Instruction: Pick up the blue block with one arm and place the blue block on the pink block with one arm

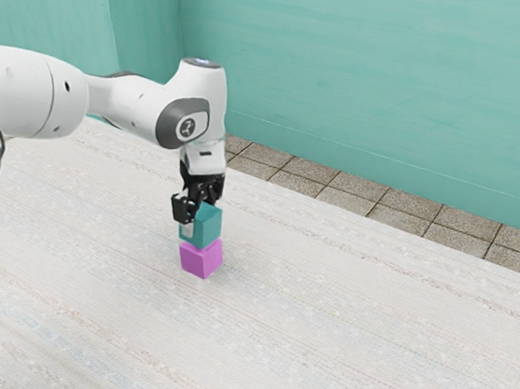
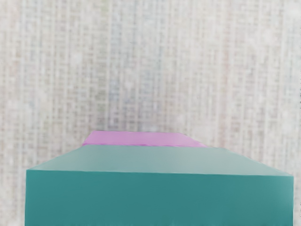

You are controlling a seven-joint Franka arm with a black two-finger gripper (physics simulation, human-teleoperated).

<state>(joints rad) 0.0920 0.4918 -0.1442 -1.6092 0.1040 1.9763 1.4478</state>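
The blue block (image 1: 204,228), teal in colour, rests on top of the pink block (image 1: 201,258) in the middle of the table, the two making a small upright stack. My gripper (image 1: 195,208) comes straight down onto the blue block, and its black fingers (image 1: 181,209) press against the block's upper sides, so it is shut on it. In the wrist view the blue block (image 2: 160,188) lies just under my hand. A strip of the pink block (image 2: 141,138) shows past its far edge.
The pale wood-grain table (image 1: 339,326) stretches wide around the stack on every side. A tiled floor strip (image 1: 409,210) and a teal wall (image 1: 396,69) lie beyond the table's far edge.
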